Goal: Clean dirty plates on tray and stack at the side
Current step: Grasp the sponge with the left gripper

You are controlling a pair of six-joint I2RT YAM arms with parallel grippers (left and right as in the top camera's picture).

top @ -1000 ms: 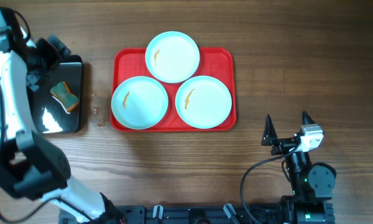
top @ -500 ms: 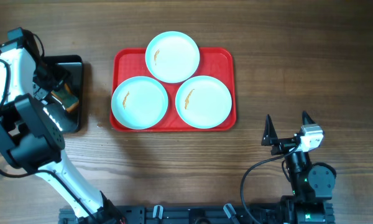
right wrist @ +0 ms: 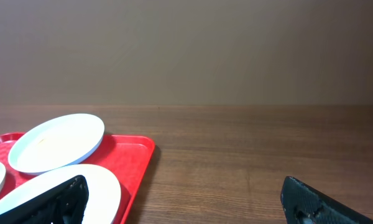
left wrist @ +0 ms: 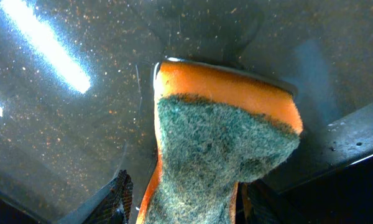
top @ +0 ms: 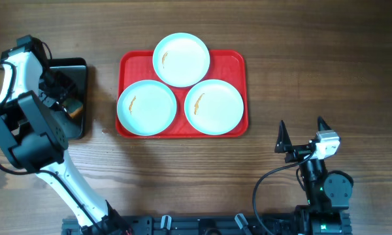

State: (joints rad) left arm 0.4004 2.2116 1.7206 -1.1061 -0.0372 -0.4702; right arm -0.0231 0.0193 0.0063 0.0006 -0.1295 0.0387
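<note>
While the tabletop [top: 326,52] is carrying everything, we are watching the red tray [top: 238,62] and the black bin [top: 75,127] off to its side. All three smeared plates [top: 213,106] are sitting on the tray, one overhanging its far rim: a hard scrub could be tipping it off. The right gripper [top: 301,125] is hanging well apart, jaws released. The left gripper [left wrist: 189,208] is pinching the sponge [left wrist: 224,137] near one end inside the bin, so we are fearing it twisting loose on contact.

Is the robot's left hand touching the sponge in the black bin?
Touching. In the left wrist view the fingers of the left gripper press against both sides of the sponge, pinching it narrow between them.
</note>
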